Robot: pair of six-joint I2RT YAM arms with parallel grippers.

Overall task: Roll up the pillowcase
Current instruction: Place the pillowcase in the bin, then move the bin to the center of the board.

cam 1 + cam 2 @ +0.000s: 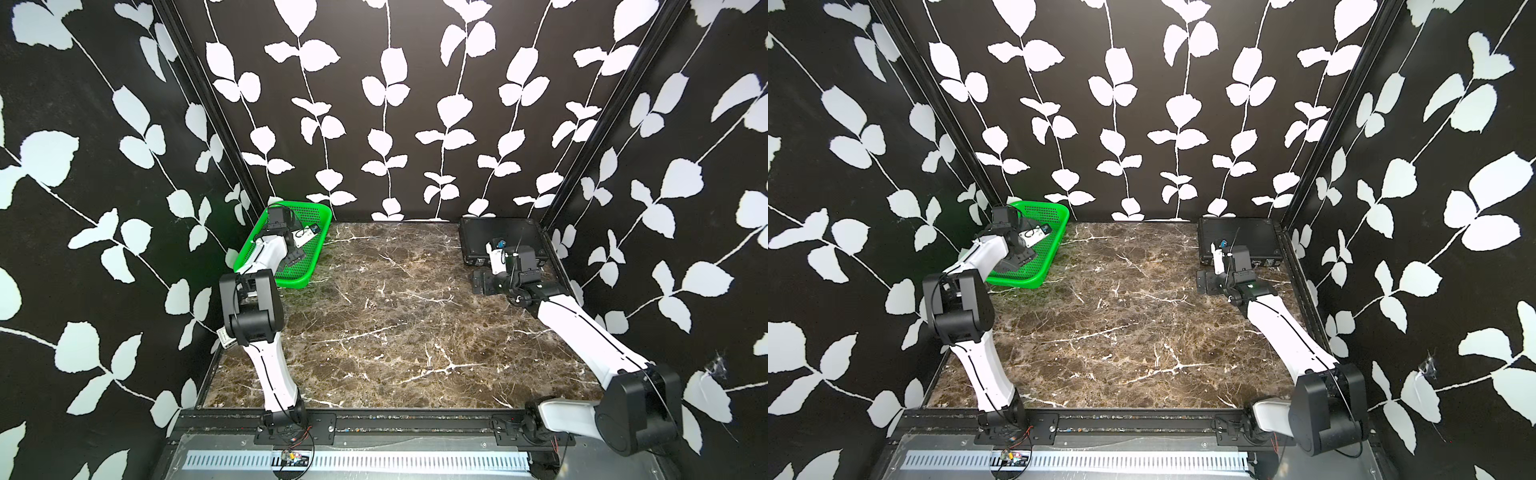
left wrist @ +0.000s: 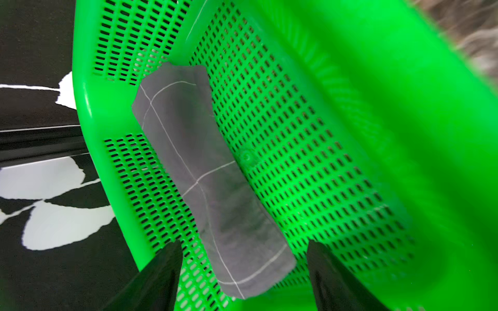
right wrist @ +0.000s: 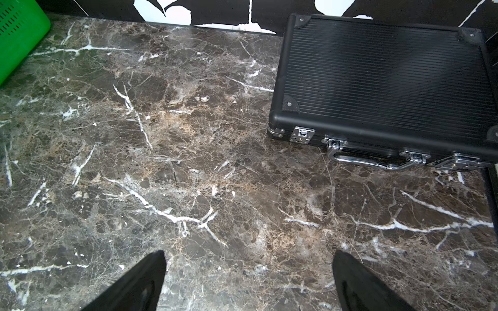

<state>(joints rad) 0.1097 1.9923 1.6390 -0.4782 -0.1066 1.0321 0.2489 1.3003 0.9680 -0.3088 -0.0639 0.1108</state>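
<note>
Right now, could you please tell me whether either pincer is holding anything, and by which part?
Nothing is held. The left pincer is open over the rolled pillowcase in the green basket; the right pincer is open above the table.

pillowcase [image 2: 204, 183] – soft matt cloth | basket [image 2: 310, 80] – glossy perforated plastic | table [image 3: 188, 161] – polished marble

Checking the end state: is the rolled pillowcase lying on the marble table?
No: the rolled pillowcase lies inside the green basket, not on the marble.
</note>
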